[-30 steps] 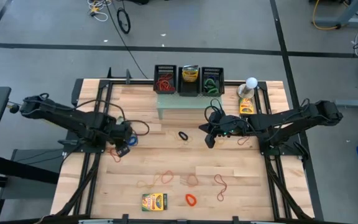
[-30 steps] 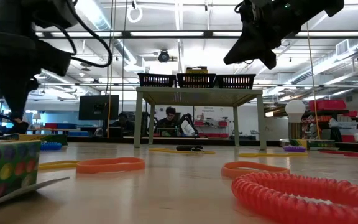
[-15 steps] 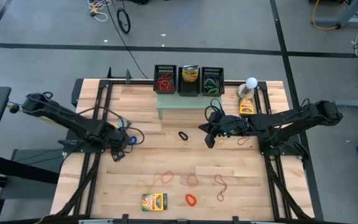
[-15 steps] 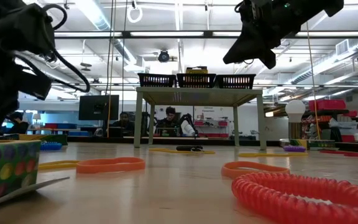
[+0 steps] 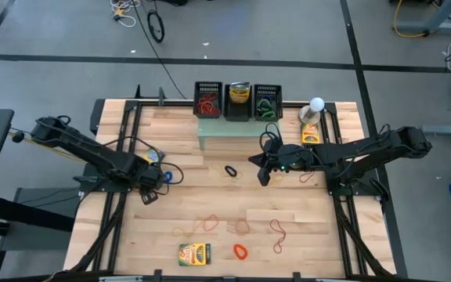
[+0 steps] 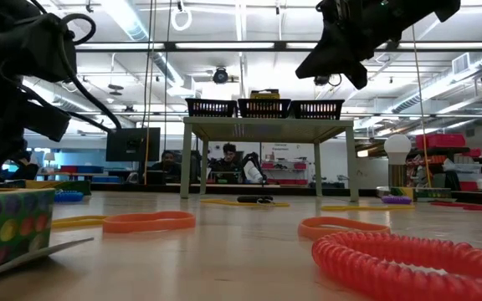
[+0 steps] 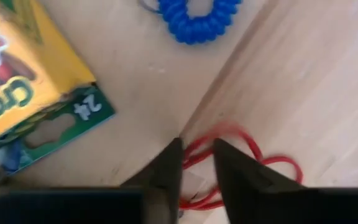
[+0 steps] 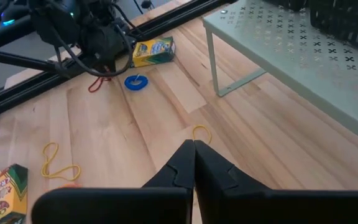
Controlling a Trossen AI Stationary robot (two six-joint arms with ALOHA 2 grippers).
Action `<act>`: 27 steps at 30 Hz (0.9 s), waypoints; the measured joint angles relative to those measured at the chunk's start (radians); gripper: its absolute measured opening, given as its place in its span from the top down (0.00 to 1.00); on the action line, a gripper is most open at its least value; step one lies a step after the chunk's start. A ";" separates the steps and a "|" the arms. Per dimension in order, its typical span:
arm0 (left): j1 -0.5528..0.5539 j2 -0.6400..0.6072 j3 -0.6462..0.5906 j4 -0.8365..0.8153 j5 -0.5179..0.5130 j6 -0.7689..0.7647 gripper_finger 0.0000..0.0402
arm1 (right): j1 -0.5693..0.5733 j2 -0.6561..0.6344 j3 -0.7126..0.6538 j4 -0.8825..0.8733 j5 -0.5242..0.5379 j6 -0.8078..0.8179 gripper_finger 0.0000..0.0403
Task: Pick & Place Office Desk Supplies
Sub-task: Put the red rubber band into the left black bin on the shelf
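High view: the left gripper (image 5: 149,190) sits low at the bench's (image 5: 319,251) left-centre; the right gripper (image 5: 262,176) hangs mid-bench.

Left wrist view: fingers (image 7: 166,171) nearly together straddle the red band (image 7: 244,149), a thin, limp, light loop best pinched on one strand.

Right wrist view: its fingers (image 8: 179,163) are together, empty.

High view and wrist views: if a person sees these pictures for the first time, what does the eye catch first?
Probably the left gripper, low on the table's left side, its fingers closing around a red rubber band beside a yellow crayon box and a blue coil band. Next, the three black baskets on the pale green stand at the far edge, and the right gripper, shut, hovering mid-table.
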 joint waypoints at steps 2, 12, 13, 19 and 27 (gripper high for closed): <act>0.000 0.002 0.018 0.007 0.004 0.006 0.90 | 0.000 0.000 0.000 -0.001 0.000 -0.001 0.98; 0.000 -0.019 0.221 -0.029 -0.023 0.055 0.99 | 0.000 0.000 0.000 -0.001 0.000 -0.008 0.98; 0.000 -0.029 0.250 -0.049 -0.029 0.060 0.99 | 0.000 0.000 0.000 -0.001 0.000 -0.008 0.98; 0.000 -0.091 0.470 -0.150 -0.078 0.098 0.99 | 0.000 0.000 0.000 -0.001 0.000 -0.007 0.98; 0.132 -0.112 0.771 -0.147 -0.238 0.182 0.99 | 0.000 0.000 0.000 -0.001 0.000 -0.008 0.98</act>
